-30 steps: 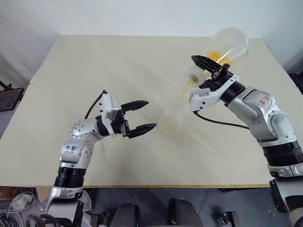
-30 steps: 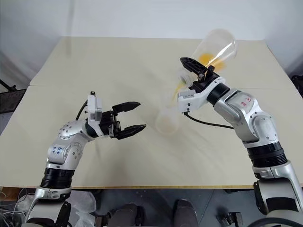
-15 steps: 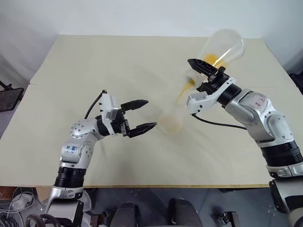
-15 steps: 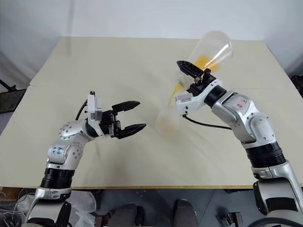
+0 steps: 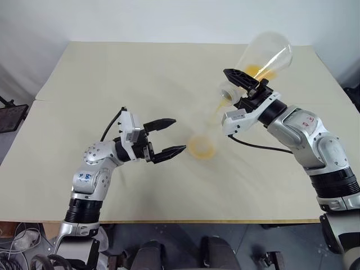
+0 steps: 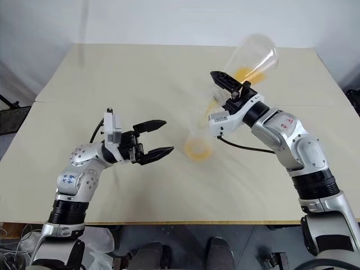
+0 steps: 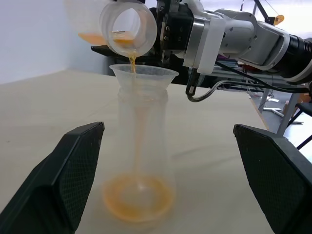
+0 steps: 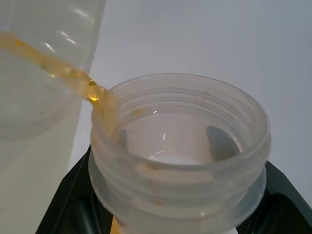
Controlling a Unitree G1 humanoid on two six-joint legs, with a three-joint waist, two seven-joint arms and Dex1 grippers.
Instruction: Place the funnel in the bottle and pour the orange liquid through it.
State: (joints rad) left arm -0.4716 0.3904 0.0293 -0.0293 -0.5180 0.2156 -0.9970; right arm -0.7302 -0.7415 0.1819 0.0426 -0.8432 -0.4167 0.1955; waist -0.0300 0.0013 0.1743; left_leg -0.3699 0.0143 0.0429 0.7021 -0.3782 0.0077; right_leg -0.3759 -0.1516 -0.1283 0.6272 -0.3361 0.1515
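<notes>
Our right tool pinching a large clear conical flask at two o'clock, thin orange liquid streaming into a see-through funnel atop a small clear bottle, left tool spread beside it on the beige desk.

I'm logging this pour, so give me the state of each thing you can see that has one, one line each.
flask: tipped mouth down, gripped at the neck, pouring.
orange liquid: thin stream falling, shallow pool in the bottle's base.
funnel: seated in the bottle's mouth, catching the stream.
bottle: upright on the table, nearly empty.
right gripper: shut on the flask.
left gripper: open, holding nothing, beside the bottle.
</notes>
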